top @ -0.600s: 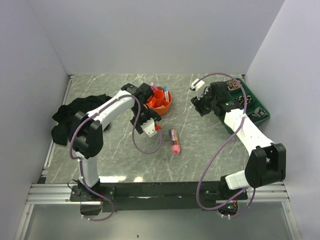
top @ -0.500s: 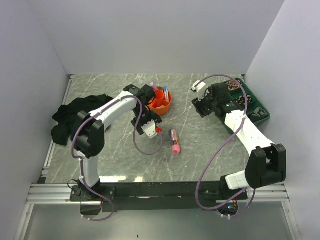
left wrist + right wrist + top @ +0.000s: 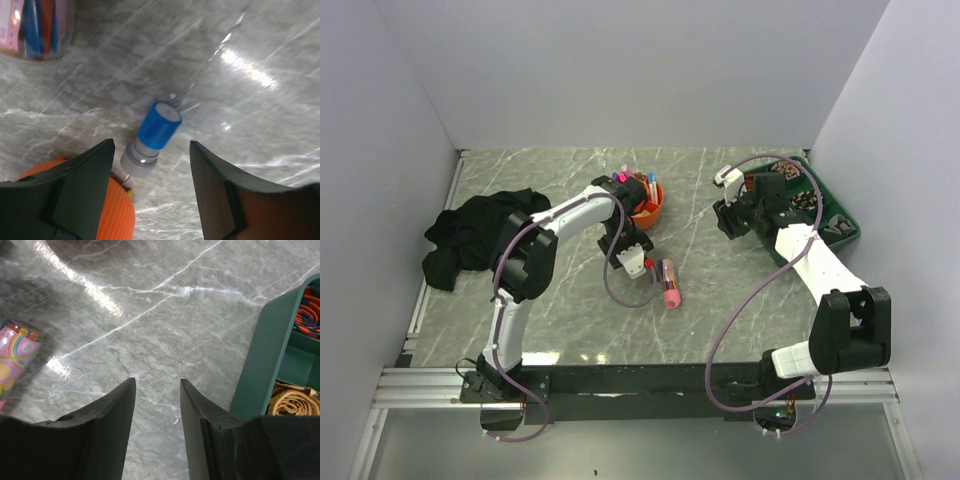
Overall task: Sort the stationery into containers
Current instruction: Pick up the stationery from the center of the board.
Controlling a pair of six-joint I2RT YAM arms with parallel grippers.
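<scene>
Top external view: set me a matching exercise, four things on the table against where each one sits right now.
Things:
1. black cloth bundle
2. dark green rectangular plastic tray
3. round orange plastic holder
4. pink-capped patterned tube

Places:
A. lying flat, centre, nearer the arm bases
B. right edge
C. left edge
D. centre, toward the back

Pairs: 1-C, 2-B, 3-D, 4-A
</scene>
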